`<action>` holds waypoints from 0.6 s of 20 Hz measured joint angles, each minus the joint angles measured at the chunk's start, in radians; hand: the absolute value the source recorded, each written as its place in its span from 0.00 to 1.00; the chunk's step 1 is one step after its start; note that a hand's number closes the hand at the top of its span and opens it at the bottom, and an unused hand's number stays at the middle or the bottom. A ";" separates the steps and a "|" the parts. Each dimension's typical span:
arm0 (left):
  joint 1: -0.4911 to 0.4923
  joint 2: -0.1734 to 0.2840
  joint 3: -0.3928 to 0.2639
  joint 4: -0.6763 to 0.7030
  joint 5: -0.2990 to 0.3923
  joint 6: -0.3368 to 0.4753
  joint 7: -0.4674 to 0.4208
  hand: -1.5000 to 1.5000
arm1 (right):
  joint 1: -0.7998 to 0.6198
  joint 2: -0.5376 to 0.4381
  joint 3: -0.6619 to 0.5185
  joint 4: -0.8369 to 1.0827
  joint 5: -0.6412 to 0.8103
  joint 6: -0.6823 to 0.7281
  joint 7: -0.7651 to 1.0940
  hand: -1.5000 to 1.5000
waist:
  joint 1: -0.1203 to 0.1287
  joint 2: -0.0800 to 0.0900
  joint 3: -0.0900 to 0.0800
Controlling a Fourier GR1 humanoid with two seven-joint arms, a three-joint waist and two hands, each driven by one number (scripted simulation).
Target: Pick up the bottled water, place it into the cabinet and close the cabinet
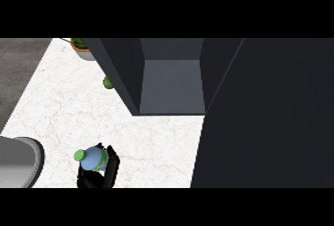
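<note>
The bottled water [93, 160], pale blue with a green cap, is at the lower left over the white marble counter [72, 110]. My left hand [108, 170] is black and curls round the bottle, which tilts with its cap to the left. The dark grey cabinet [171, 86] stands open at the top middle with its grey inside showing and nothing in it. Its open door [274, 119] is a large dark panel filling the right side. The hand and bottle are well below and left of the cabinet's opening. My right hand does not show.
A potted plant [83, 47] stands at the counter's far edge, left of the cabinet. A small green object [108, 82] peeks out beside the cabinet's left wall. A grey round vessel [18, 161] sits at the left edge near the bottle.
</note>
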 measured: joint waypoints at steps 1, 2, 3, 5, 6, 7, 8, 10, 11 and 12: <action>-0.007 0.000 0.005 0.021 0.010 -0.020 -0.012 1.00 | -0.004 0.003 -0.004 0.003 -0.002 -0.001 -0.003 0.00 | 0.001 0.000 0.000; -0.018 0.002 0.007 0.040 0.023 -0.038 -0.025 1.00 | -0.003 0.001 0.000 0.004 -0.001 -0.003 -0.005 0.00 | 0.000 0.000 0.001; -0.023 0.004 -0.002 0.044 0.038 -0.048 -0.035 1.00 | -0.020 0.001 -0.011 0.006 -0.002 -0.001 0.008 0.00 | 0.001 0.000 0.001; -0.041 0.003 -0.001 0.055 0.054 -0.062 -0.038 1.00 | -0.016 -0.014 -0.030 0.005 -0.006 0.008 -0.003 0.00 | 0.001 0.000 0.001; -0.047 0.002 -0.003 0.053 0.059 -0.068 -0.039 1.00 | -0.013 -0.018 -0.043 0.007 -0.010 0.013 -0.012 0.00 | 0.002 0.001 0.001; -0.055 0.013 -0.007 0.059 0.050 -0.079 -0.029 1.00 | -0.019 -0.013 -0.036 0.008 -0.010 0.006 -0.002 0.00 | 0.001 0.001 0.001; -0.063 0.027 -0.026 0.062 0.036 -0.092 -0.013 1.00 | -0.019 -0.014 -0.035 0.008 -0.010 0.003 -0.001 0.00 | -0.002 0.000 0.001; -0.078 0.069 -0.081 0.076 0.002 -0.140 0.036 1.00 | -0.020 -0.018 -0.031 0.011 -0.014 0.003 -0.012 0.00 | -0.009 0.000 0.001; -0.085 0.096 -0.116 0.076 -0.016 -0.173 0.067 1.00 | -0.023 -0.021 -0.031 0.013 -0.016 0.005 -0.016 0.00 | -0.014 -0.001 0.001; -0.089 0.120 -0.157 0.079 -0.037 -0.214 0.096 1.00 | -0.026 -0.022 -0.032 0.015 -0.018 0.006 -0.021 0.00 | -0.019 -0.001 0.001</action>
